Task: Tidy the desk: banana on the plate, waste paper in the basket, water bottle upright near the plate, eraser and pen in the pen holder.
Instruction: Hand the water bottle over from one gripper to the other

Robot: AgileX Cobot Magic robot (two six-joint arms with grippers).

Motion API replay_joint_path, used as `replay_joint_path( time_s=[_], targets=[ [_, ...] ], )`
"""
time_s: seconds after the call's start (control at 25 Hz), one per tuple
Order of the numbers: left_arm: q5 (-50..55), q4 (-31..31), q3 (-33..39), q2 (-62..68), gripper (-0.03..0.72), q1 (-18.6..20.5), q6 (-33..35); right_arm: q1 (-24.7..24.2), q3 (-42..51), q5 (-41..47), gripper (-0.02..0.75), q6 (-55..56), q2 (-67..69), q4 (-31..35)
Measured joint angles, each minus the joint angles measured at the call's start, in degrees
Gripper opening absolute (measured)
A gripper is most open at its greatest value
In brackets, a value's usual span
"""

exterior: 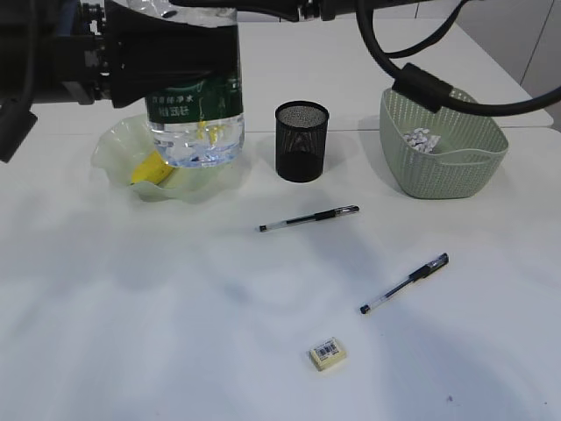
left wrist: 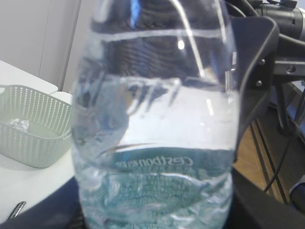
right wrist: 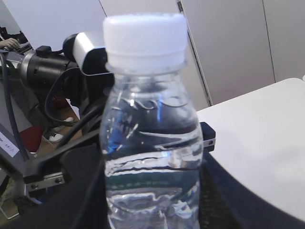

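Standing upright over the plate (exterior: 118,151) at the back-left of the surface (exterior: 175,333), the bottle (exterior: 195,118) is gripped by both arms at once — the left gripper (exterior: 153,61) clamps its middle, and the left wrist view shows dark jaws on either side of the clear wall. In the right wrist view the bottle fills the frame, white cap (right wrist: 144,36) on top, with the right gripper's (right wrist: 147,191) dark jaws closed around its upper part. Whether the bottle's base touches the plate or hangs just above it, I cannot tell.

Part of the banana (exterior: 151,169) shows in the plate, partly behind the bottle.

Just right of the plate, near the back middle, stands the holder (exterior: 301,140), upright. Further right, toward the back-right corner, sits the basket (exterior: 443,149) with the crumpled paper (exterior: 422,139) inside it; a black cable crosses above its rim.

Two pens lie loose in the middle of the surface — one pen (exterior: 308,218) in front of the holder, the other pen (exterior: 404,283) nearer the front and to the right, both slanted. The eraser (exterior: 326,353) lies by itself near the front edge, barcode sticker up, well apart from the pens.
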Motion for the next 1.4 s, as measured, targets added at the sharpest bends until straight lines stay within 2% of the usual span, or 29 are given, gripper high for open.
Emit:
replay_joint_path(
  time_s=[0.6, 1.04, 1.4],
  targets=[
    [0.0, -0.1, 0.0, 0.0, 0.409, 0.0, -0.1, 0.0, 0.0, 0.0, 0.371, 0.1, 0.0, -0.1],
    [0.2, 0.1, 0.0, 0.1, 0.389, 0.0, -0.2, 0.0, 0.0, 0.0, 0.506, 4.5, -0.1, -0.7],
    [0.2, 1.2, 0.0, 0.3, 0.388, 0.0, 0.3, 0.0, -0.1, -0.1, 0.566, 8.1, -0.1, -0.7]
  ],
)
